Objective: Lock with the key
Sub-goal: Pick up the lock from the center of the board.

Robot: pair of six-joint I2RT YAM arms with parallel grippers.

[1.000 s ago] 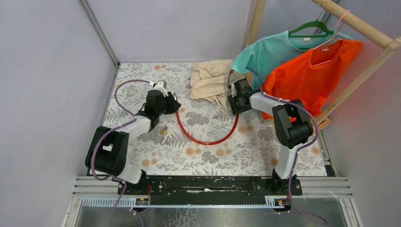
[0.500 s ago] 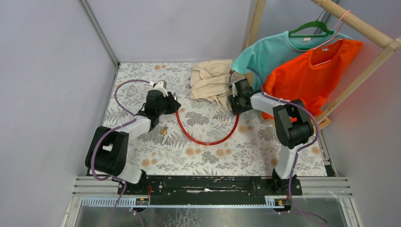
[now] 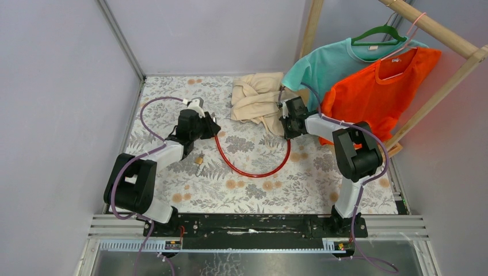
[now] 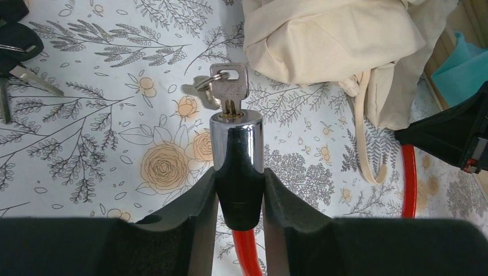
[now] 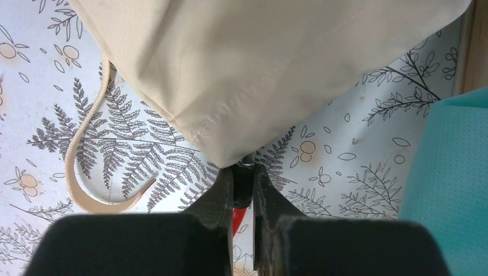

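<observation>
Looking down from above: the red plastic-coated cable lock (image 3: 253,171) curves across the floral tablecloth (image 3: 172,92). One end is at the left gripper (image 3: 210,127). The other is at the right gripper (image 3: 284,125), beside the crumpled beige cloth bag (image 3: 256,95).
Left wrist: the fingers (image 4: 190,213) are clenched on the lock's chrome cylinder head (image 4: 236,135). A silver key (image 4: 229,86) with a ring on it sits in the keyhole. Black-headed keys (image 4: 17,43) lie on the cloth at the upper left.
Right wrist: the fingers (image 5: 221,192) are clamped on the cable's dark metal tip (image 5: 243,184), which touches the bag's hem. A teal T-shirt (image 5: 454,172) fills the right edge.
</observation>
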